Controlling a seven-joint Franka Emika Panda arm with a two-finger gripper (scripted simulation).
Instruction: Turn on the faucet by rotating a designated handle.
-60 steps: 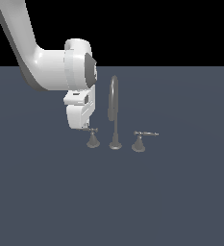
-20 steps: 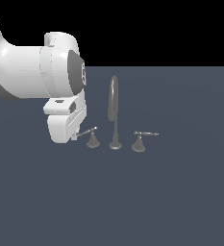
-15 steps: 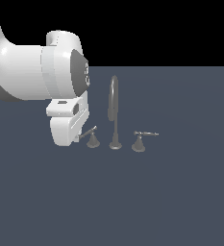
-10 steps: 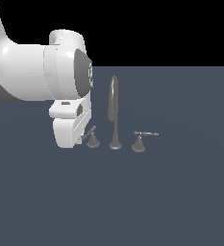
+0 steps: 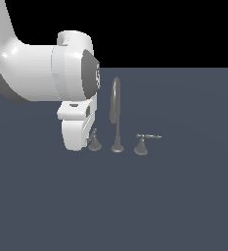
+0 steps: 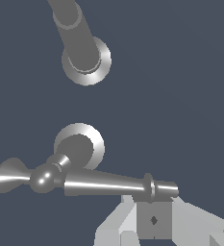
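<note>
The faucet's gooseneck spout [image 5: 116, 115] stands between two low lever handles. The smaller-looking handle [image 5: 94, 143] is on the exterior view's left, with its rod mostly hidden behind my hand. The twin lever [image 5: 142, 146] is on the right, its rod pointing right. My gripper [image 5: 79, 146] is low beside the smaller handle. In the wrist view the handle's rod [image 6: 108, 185] lies across the picture from its conical base [image 6: 80, 146]. My gripper [image 6: 153, 214] is against the rod's tip. No gap shows between the fingers [image 6: 154, 222], and they hold nothing. The spout base [image 6: 87, 60] is beyond.
My bulky white arm and wrist [image 5: 42, 73] fill the exterior view's upper left. The dark grey floor [image 5: 174, 196] spreads around the faucet set.
My hand has shifted a little toward the exterior view's right, closer to the spout. It now covers more of the smaller handle's rod. The twin lever and spout have not moved.
</note>
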